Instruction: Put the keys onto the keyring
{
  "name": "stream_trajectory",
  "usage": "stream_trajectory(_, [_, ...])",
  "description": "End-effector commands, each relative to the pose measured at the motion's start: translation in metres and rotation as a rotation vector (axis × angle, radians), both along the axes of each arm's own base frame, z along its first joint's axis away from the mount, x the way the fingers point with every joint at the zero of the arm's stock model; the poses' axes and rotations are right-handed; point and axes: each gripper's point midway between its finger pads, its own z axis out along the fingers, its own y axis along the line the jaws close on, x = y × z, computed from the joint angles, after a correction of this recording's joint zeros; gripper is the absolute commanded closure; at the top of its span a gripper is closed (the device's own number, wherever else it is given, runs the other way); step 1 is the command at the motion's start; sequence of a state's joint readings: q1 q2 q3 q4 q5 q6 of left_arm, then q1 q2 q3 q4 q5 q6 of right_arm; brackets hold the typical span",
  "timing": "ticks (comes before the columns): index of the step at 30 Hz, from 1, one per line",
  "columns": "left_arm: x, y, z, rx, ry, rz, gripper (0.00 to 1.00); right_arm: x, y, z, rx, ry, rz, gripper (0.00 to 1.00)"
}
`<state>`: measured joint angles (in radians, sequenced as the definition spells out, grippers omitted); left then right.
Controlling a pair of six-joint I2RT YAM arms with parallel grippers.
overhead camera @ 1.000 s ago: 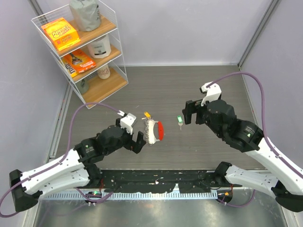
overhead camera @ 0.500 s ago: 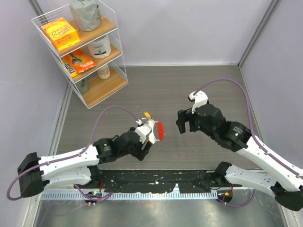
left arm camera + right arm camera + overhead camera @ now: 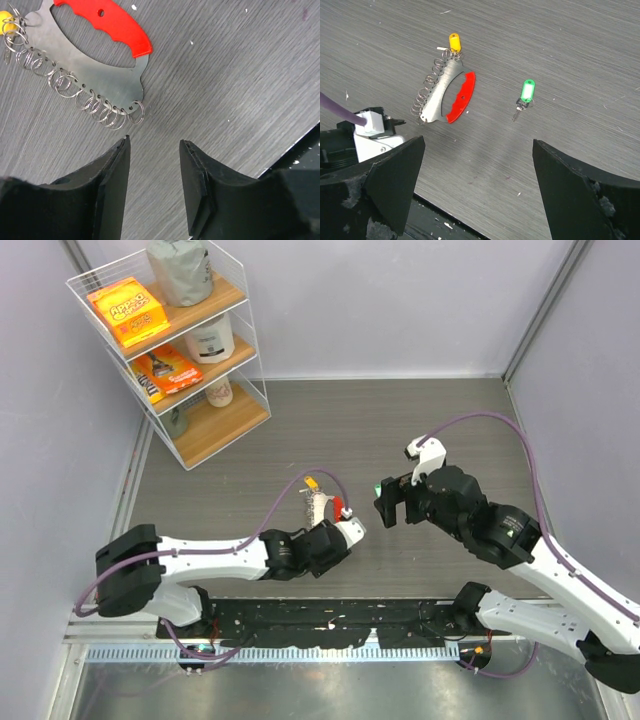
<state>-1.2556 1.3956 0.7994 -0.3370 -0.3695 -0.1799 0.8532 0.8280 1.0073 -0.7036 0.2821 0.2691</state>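
My left gripper [image 3: 154,145], jaws apart and empty, has the keyring [image 3: 127,35] just ahead, upper left of its view, lying diagonally; right gripper [image 3: 477,145] gapes wide.

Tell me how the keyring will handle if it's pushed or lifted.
The keyring looks like a flat metal plate, so probably stiff. Its small rings, threaded along one edge, will likely flop. Lying flat on the smooth table, it may slide rather than lift.

Shelf rack [image 3: 228,418] holding orange box [image 3: 128,311], white jar [image 3: 211,339], grey pouch [image 3: 180,270]
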Motion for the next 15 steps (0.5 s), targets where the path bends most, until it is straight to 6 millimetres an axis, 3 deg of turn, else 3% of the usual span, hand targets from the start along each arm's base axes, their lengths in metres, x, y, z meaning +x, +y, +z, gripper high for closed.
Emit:
stream_trajectory(1, [0.012,-0.02,0.011,-0.014,-0.066,-0.021,0.54,0.001,0.0,0.013,0.052,-0.032,-0.009,0.05])
stream_trajectory(7, [0.018,-0.025,0.004,0.035,-0.077,-0.038,0.64,-0.003,0.002,0.018,0.074,-0.032,0.008,0.05])
stream_trajectory(15, [0.027,-0.023,-0.011,0.094,-0.074,-0.027,0.65,-0.009,0.003,0.023,0.105,-0.041,0.03,0.05])
